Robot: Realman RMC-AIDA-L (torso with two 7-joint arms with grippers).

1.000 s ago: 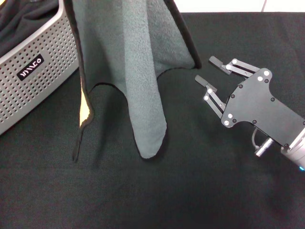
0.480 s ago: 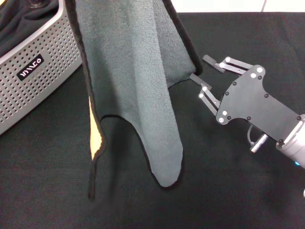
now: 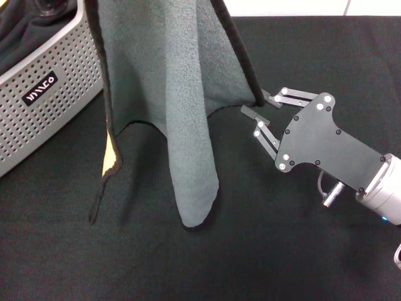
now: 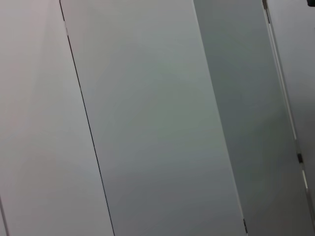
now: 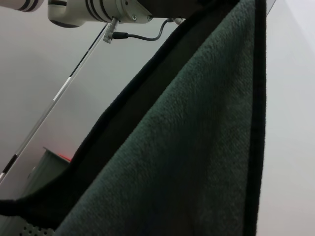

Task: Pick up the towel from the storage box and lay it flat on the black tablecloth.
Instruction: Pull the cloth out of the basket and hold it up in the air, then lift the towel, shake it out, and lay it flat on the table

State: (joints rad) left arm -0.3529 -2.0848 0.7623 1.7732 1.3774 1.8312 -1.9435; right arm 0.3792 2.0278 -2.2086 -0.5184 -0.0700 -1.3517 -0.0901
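Black tablecloth [image 3: 301,263] fills the head view; the storage box [image 3: 44,94] sits upper left, the towel [image 3: 175,88] hangs at centre top, and the right gripper [image 3: 259,105], fingers spread, straddles its right corner. Left wrist view shows only pale panels. Right wrist view is filled by the towel [image 5: 197,162].

Pale grey wall panels [image 4: 147,123] with thin dark seams, a white strip [image 3: 288,7] beyond the table.
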